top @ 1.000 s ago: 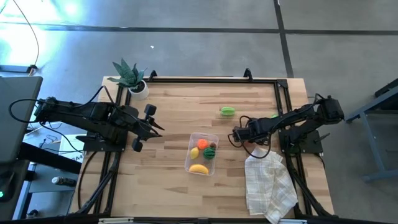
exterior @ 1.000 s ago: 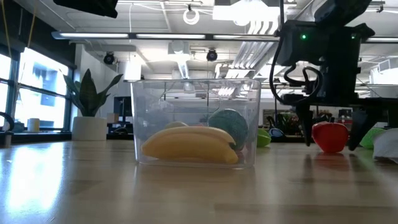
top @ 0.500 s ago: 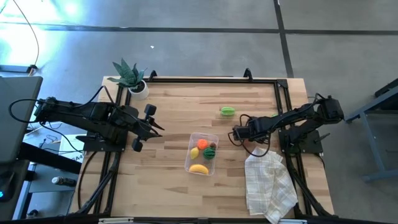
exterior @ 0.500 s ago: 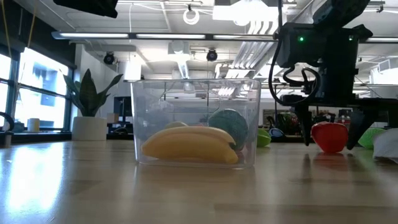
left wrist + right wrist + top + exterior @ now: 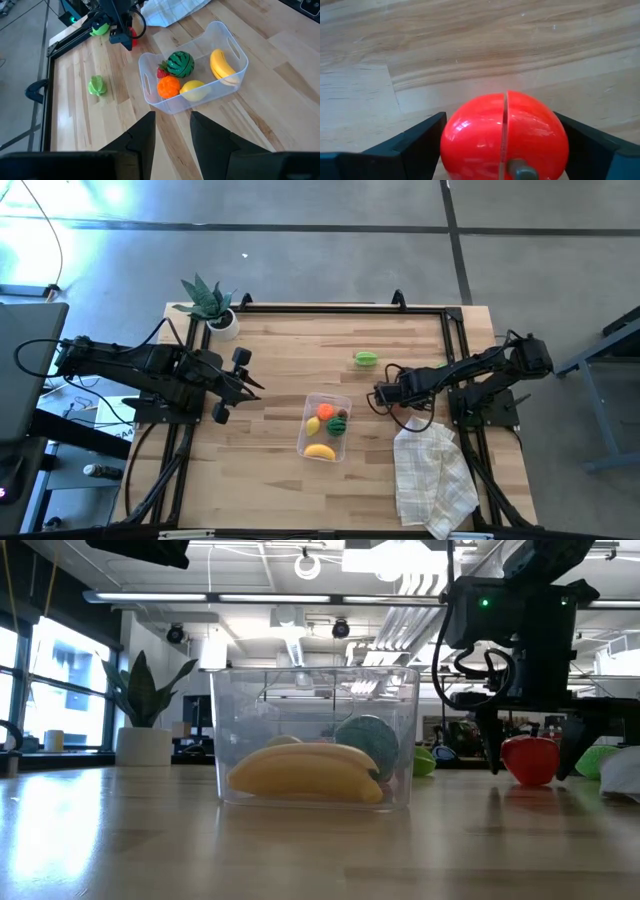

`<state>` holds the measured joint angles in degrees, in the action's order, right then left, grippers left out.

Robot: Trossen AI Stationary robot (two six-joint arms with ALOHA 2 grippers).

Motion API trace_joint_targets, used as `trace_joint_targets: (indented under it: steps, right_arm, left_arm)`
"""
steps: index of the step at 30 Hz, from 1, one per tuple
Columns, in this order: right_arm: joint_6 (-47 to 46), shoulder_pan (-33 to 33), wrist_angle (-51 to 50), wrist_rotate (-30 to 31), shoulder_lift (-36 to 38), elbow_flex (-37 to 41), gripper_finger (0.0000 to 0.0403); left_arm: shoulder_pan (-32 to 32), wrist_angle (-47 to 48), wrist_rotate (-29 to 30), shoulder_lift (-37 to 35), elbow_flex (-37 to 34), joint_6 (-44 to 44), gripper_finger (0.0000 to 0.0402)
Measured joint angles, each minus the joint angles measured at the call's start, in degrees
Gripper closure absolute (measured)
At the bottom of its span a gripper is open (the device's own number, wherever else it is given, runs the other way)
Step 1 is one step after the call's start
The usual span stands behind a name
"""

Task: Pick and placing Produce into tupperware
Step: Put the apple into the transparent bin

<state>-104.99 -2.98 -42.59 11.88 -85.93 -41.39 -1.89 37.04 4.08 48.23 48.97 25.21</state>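
Observation:
The clear tub point(image 5: 325, 425) stands mid-table and holds a banana point(image 5: 222, 62), a lemon point(image 5: 192, 90), an orange point(image 5: 168, 86), a watermelon point(image 5: 180, 63) and a small red piece. A red toy fruit point(image 5: 505, 135) rests on the table to the tub's right. My right gripper point(image 5: 383, 395) is low over it and open, one finger close on each side point(image 5: 530, 760). A green piece point(image 5: 366, 359) lies on the wood toward the far edge. My left gripper point(image 5: 250, 385) is open and empty, left of the tub. My right gripper's fingers point(image 5: 420, 137) point nearly straight down, close on either side of the red fruit, coming from the table's right. I cannot tell whether they touch it. The fruit sits on the table.
A white checked cloth point(image 5: 432, 475) lies at the near right, close in front of my right gripper. A potted plant point(image 5: 210, 302) stands at the far left corner. Another green piece point(image 5: 440, 366) lies by the right arm. A black frame point(image 5: 340, 306) borders the table.

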Motion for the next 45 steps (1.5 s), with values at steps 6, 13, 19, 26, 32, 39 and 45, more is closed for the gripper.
trace_joint_targets:
  steps: [6, 13, 19, 26, 32, 39, 45]
  right_arm:
    - [0.0, 0.0, 0.0, 0.0, 0.0, 0.0, 0.0089]
    - [0.0, 0.0, -0.1, 0.0, 0.0, 0.0, 0.009]
    - [0.0, 0.0, -0.4, 0.0, 0.0, 0.0, 0.0098]
    - [0.0, 0.0, -0.2, 0.0, 0.0, 0.0, 0.0128]
    - [0.0, 0.0, 0.0, 0.0, 0.1, 0.0, 0.0144]
    - [0.2, 0.0, 0.4, 0.0, 0.1, 0.0, 0.0145]
    - [1.6, 0.0, 0.9, 0.0, 0.1, 0.0, 0.0145]
  left_arm:
    - [0.0, 0.0, 0.0, 0.0, 0.0, 0.0, 0.0291]
    - [0.0, 0.0, 0.0, 0.0, 0.0, 0.0, 0.0291]
    - [0.0, 0.0, 0.0, 0.0, 0.0, 0.0, 0.0291]
    - [0.0, 0.0, 0.0, 0.0, 0.0, 0.0, 0.0291]
    - [0.0, 0.0, 0.0, 0.0, 0.0, 0.0, 0.0291]
    - [0.0, 0.0, 0.0, 0.0, 0.0, 0.0, 0.0291]
    - [0.0, 0.0, 0.0, 0.0, 0.0, 0.0, 0.0291]
